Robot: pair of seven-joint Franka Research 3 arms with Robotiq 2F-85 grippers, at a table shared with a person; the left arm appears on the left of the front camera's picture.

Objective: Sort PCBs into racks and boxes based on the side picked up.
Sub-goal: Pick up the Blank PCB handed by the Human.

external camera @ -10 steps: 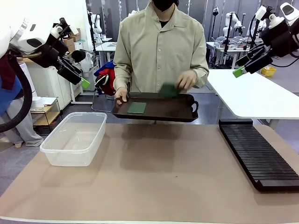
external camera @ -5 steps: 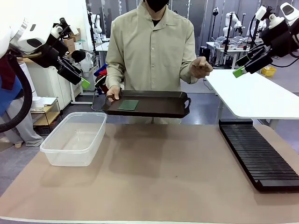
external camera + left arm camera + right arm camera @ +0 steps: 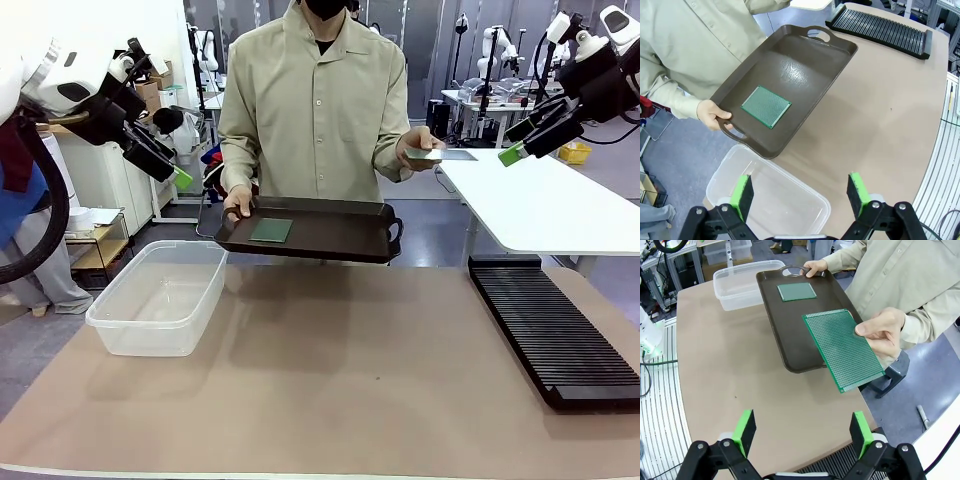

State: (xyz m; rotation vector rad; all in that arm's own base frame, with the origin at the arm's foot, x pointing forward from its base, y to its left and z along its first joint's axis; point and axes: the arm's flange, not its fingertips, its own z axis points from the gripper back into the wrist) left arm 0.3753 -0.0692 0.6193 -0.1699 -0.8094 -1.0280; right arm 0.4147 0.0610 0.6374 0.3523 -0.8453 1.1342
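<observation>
Right gripper (image 3: 802, 427) and left gripper (image 3: 800, 192) are hanging spread wide while a person's hand (image 3: 882, 335) is offering a board (image 3: 842, 347), so reaching in and pinching its free edge looks like the next move.

Dark brown, glossy rectangular tray with a loop handle at each short end (image 3: 335, 232): raised clear of the desk above its far edge, picture-right end a little lower in the front view. Desk, flat tan matte top (image 3: 350, 380): level. A person in a beige button-front shirt (image 3: 315, 100) stands at the far side, directly behind the tray. A white-topped table (image 3: 545, 205) stands beyond the desk's far right corner. White cabinet (image 3: 100, 180) at far left. Red and blue cloth (image 3: 228, 160) behind the person; kind not discernible.
</observation>
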